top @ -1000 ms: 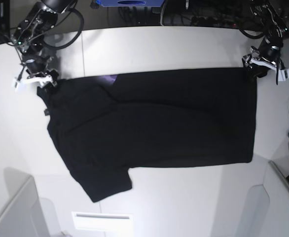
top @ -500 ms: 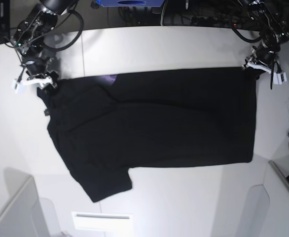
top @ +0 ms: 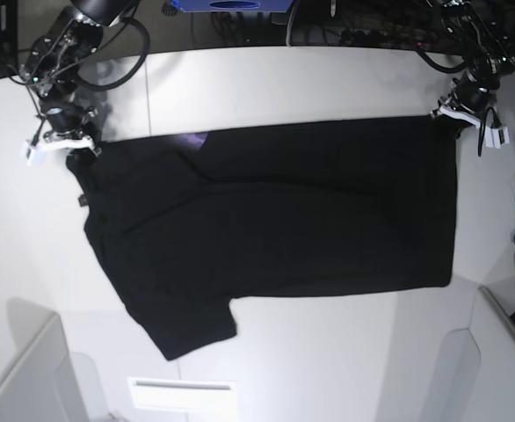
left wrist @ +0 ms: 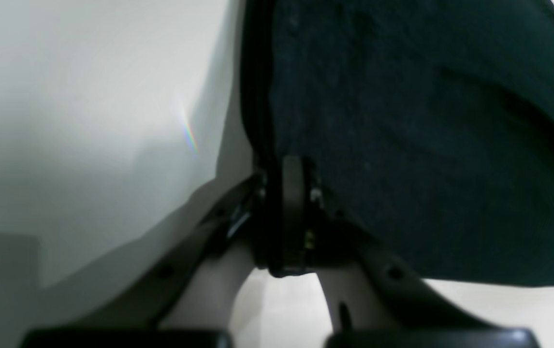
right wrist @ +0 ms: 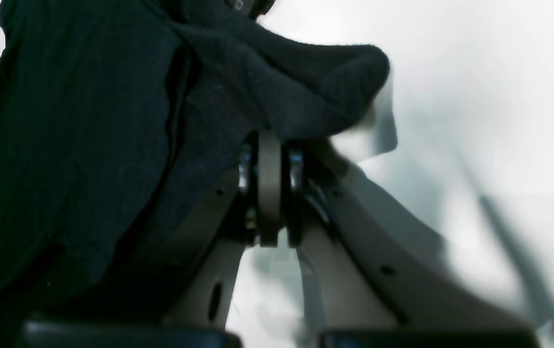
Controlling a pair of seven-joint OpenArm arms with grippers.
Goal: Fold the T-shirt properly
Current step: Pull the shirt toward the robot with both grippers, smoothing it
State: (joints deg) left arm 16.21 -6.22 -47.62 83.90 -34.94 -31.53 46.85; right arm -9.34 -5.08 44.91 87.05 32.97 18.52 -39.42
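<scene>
The left gripper (top: 457,120) is reaching down at the far right corner of the base view, its jaws pinching together on the T-shirt (top: 275,224) edge, the cloth running between the pressed fingers in the left wrist view. The right gripper (top: 73,148) is doing likewise at the far left, its arm angling down from the upper left corner and its jaws clamping on a bunched fold of the cloth.
</scene>
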